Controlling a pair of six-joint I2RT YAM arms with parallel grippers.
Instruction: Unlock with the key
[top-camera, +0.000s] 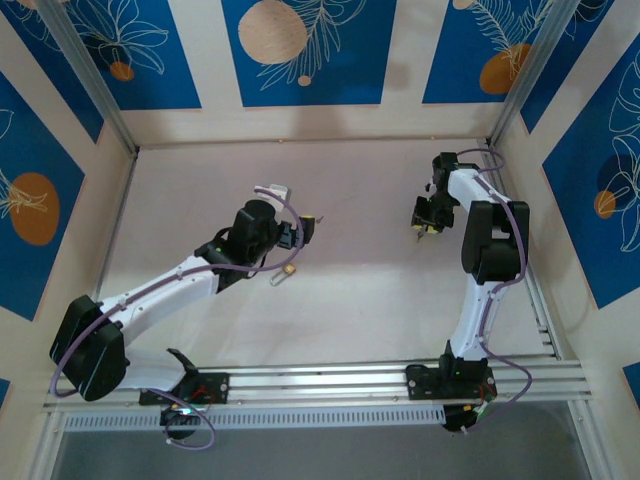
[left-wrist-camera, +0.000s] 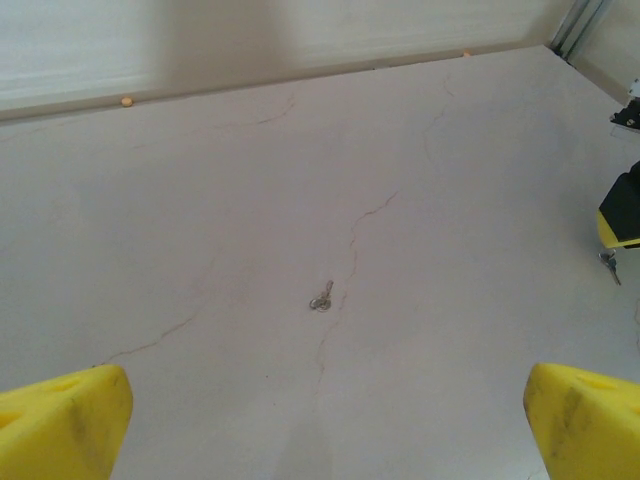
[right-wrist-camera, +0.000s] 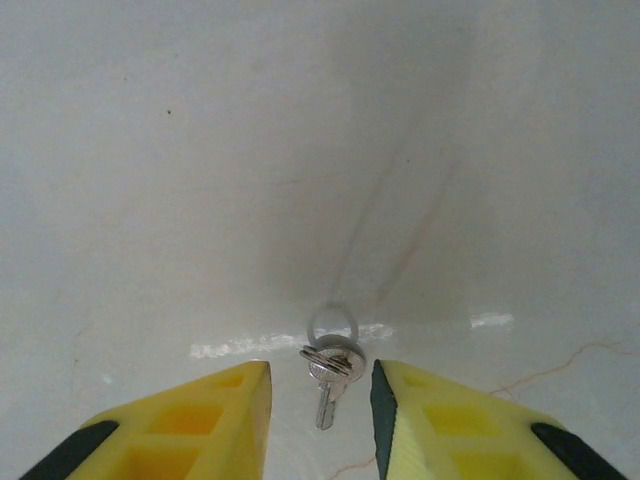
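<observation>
We see right gripper (right-wrist-camera: 320, 398) narrow, straddling small silvery metal key on ring (right-wrist-camera: 331, 368), gaps both sides; left gripper (left-wrist-camera: 325, 418) wide over white table (left-wrist-camera: 200, 200).

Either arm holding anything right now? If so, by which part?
Nothing held. The key lies on the table between the fingers of the right gripper, unclamped; left gripper open, empty.

Robot lab cell: aluminium frame rails (top-camera: 330, 377), blue patterned wall panels (top-camera: 300, 50), white tabletop (top-camera: 360, 280).

Broad bare tabletop (top-camera: 370, 290) ahead of both arms, small padlock (top-camera: 288, 270) beside the left arm (top-camera: 170, 285), walls (top-camera: 300, 120) around.
</observation>
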